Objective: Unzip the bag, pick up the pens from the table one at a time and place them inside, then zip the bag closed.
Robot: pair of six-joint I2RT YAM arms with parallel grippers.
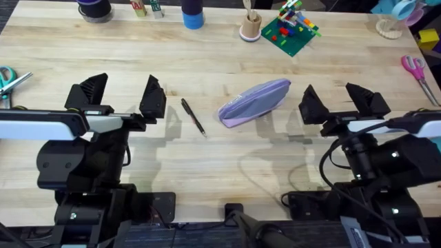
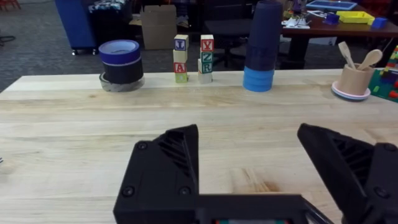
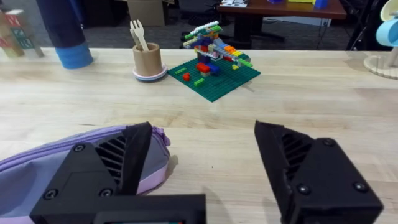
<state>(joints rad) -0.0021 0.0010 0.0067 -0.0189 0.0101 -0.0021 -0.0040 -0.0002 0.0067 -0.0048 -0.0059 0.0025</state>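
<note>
Hovering wide open, both grippers flank the bag [image 1: 255,102], its long axis slanting just inboard of the right gripper [image 1: 342,102], nearer than the left gripper [image 1: 124,96].

The table [image 1: 207,148] is pale wood planks. Near its middle lie the pen [image 1: 193,116] and, right of it, the bag [image 1: 253,103]. Along the far edge stand a blue cup stack [image 1: 193,12], a utensil cup [image 1: 251,27] and a green brick plate [image 1: 289,33]; scissors [image 1: 417,73] lie far right.

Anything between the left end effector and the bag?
Yes: the pen lies between the left end effector and the bag, seen overhead.
</note>
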